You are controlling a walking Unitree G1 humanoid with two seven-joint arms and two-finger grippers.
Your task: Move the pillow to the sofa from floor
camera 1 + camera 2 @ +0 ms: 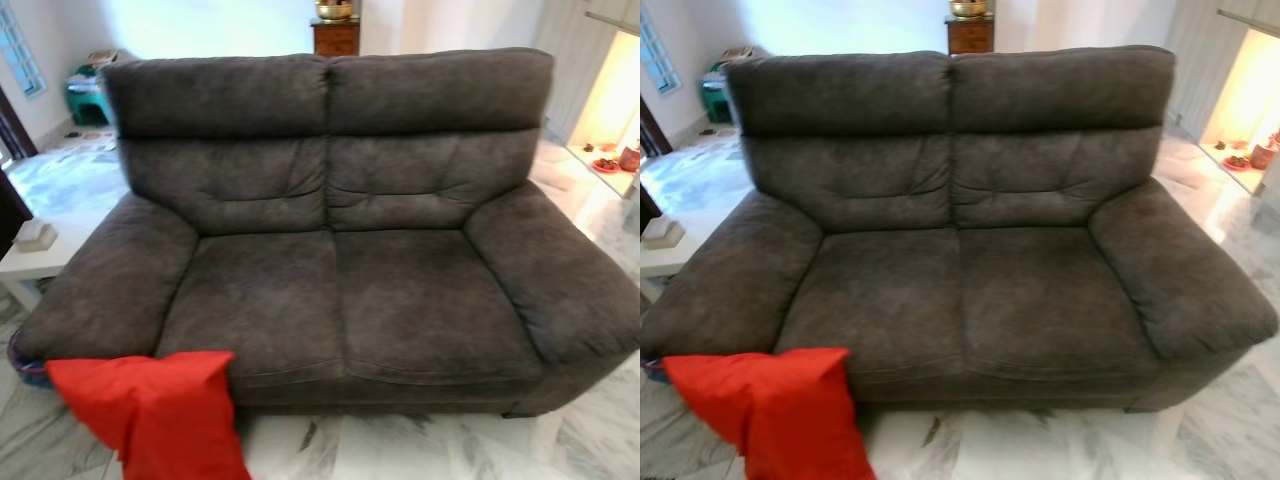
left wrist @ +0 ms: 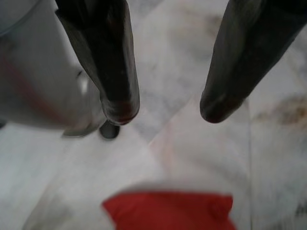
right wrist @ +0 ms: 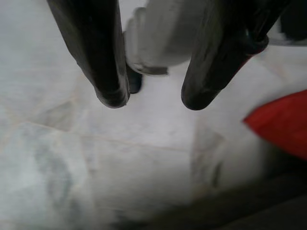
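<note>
**Red pillow on the floor at the sofa's front corner**

A dark grey two-seat sofa takes up most of the head views, its two seat cushions bare and its padded arms swelling out at 9 and 3 o'clock. Beneath and around it runs a white marble floor with grey veining.

The red pillow sits at about 7 o'clock in the head views, on the floor just in front of the sofa's left arm, its upper edge overlapping the front of the seat from this angle; whether it leans on the sofa cannot be told.

At 9 o'clock, beside the sofa arm, stands a low white worktop with a small pale box on it. Behind the sofa at 12 o'clock is a wooden cabinet with a brass-coloured vessel on top.

The left gripper hangs over the marble with its jaws spread, nothing between them; a blurred edge of the pillow lies beyond the fingertips. The right gripper also hangs above the floor, jaws apart and empty, with a corner of the pillow off to one side.
</note>
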